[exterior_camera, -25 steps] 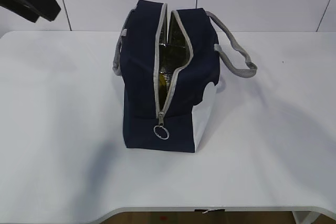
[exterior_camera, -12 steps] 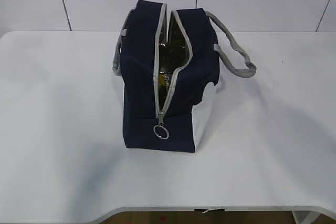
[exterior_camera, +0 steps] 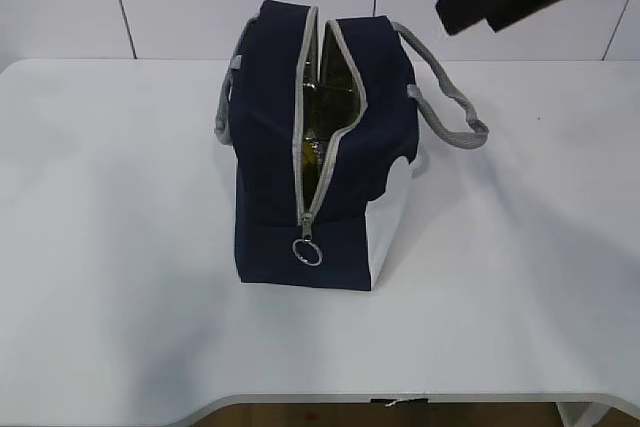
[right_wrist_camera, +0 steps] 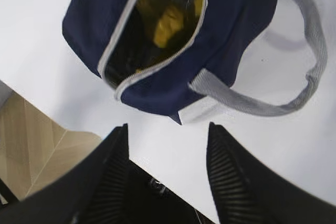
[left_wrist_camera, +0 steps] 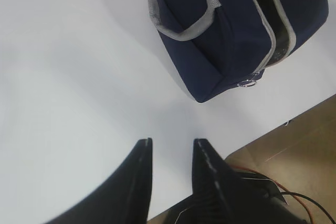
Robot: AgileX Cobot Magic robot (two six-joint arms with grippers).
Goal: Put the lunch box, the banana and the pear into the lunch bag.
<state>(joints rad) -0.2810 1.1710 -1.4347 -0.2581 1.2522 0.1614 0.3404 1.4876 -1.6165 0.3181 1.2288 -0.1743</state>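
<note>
Nearest the table's point(exterior_camera: 120, 327) front edge there is only bare white surface; the lunch bag point(exterior_camera: 270, 147) stands upright behind that, about midway between the left and right edges, its ring pull point(exterior_camera: 307, 251) hanging on the front end and the zipper parted along the top. Through the gap the right wrist view shows yellow fruit point(right_wrist_camera: 167, 24) lying against the silvery lining; whether it is the banana, the pear or both cannot be told, and no lunch box is made out. The bag looks like soft fabric that would sag and shift under a push, so the grey webbing handles point(exterior_camera: 450, 97) seem the surest hold. The left gripper point(left_wrist_camera: 170, 148) hangs above the table off the bag's side, jaws parted and empty. The right gripper point(right_wrist_camera: 167, 132) hovers high off the bag's right side, jaws spread wider, holding nothing; in the exterior view its arm shows dark at the top right.
</note>
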